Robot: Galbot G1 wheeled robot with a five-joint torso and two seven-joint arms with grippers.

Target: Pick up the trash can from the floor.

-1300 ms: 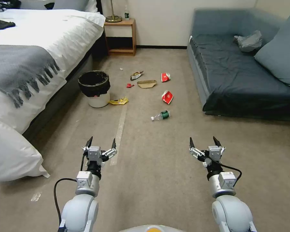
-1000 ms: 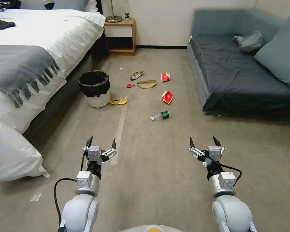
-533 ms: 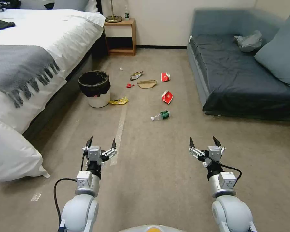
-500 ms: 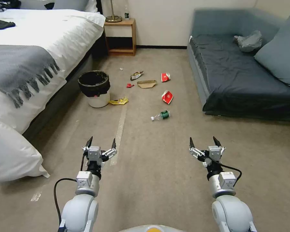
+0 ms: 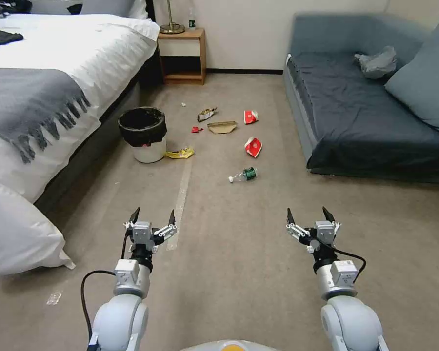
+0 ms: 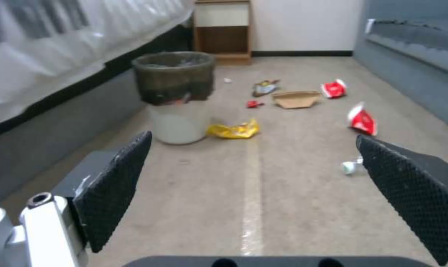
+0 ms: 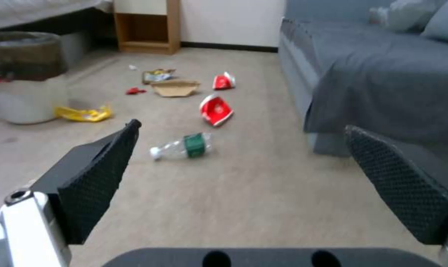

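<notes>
On my far left the white bed (image 5: 58,63) runs along the room, a grey fringed throw (image 5: 29,105) draped across it. Just beside its dark base the trash can (image 5: 144,134) stands upright on the floor (image 5: 229,273), white body, black bag folded over the rim. It sits well ahead of both my arms, nothing touching it but a yellow wrapper (image 5: 179,153) lying against its foot. My left gripper (image 5: 151,217) hangs above the carpet near the pale tape strip (image 5: 180,200), fingers spread wide, nothing between them. From that wrist the can (image 6: 177,96) is ahead, off to the bed side. Past the can, litter is scattered: a crumpled foil wrapper (image 5: 206,114), a brown paper bag (image 5: 222,127), two red cartons (image 5: 252,146), and a clear plastic bottle (image 5: 243,175) on its side with a green label. My right gripper (image 5: 305,215) is level with the left, also spread wide and empty. On my far right is the blue-grey sofa (image 5: 366,117).
</notes>
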